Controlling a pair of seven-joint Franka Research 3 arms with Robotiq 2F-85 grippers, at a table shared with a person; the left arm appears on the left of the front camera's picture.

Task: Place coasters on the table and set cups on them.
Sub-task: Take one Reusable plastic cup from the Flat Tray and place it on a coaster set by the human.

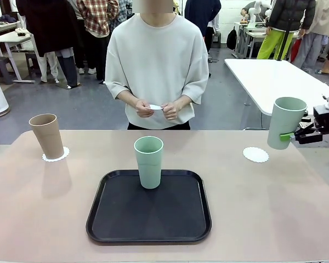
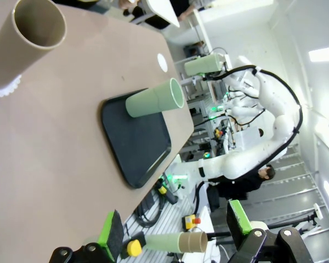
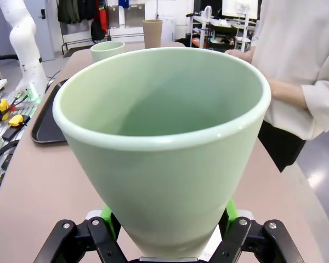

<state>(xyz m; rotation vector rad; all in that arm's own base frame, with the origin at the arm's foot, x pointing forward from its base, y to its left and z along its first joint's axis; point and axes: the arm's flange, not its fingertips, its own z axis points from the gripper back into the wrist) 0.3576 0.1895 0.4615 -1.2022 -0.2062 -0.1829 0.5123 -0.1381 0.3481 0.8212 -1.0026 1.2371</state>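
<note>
Your right gripper [image 1: 289, 135] is clamped on a green cup [image 1: 285, 121], with its green pads pressed to the lower part of the cup's wall. In the right wrist view that gripper [image 3: 169, 233] has the same cup [image 3: 164, 137] rising from between its fingers, open mouth toward the camera. The cup hangs clear of the table [image 1: 263, 208] near its right edge. Its mouth is up and its long axis is close to vertical, the rim leaning a little toward the right of the front view. A bare coaster [image 1: 255, 154] lies flat on the table just beside the cup, on the side toward the middle, and the cup does not touch it.

Your left gripper [image 2: 175, 227] has its jaws wide apart with nothing between them, well apart from the tan cup [image 2: 27, 38].

In the front view the tan cup [image 1: 47, 135] stands upright, mouth up, at the far left of the table. It sits on a second coaster [image 1: 56, 155], whose lacy edge shows around its base. The second green cup [image 1: 148, 161] stands upright, mouth up, on the black tray [image 1: 153, 219] in the middle of the table, near the tray's far edge.

At the far side a person holds a third coaster [image 1: 155, 107] roughly flat between one hand [image 1: 144, 107] and the other hand [image 1: 172, 111].
</note>
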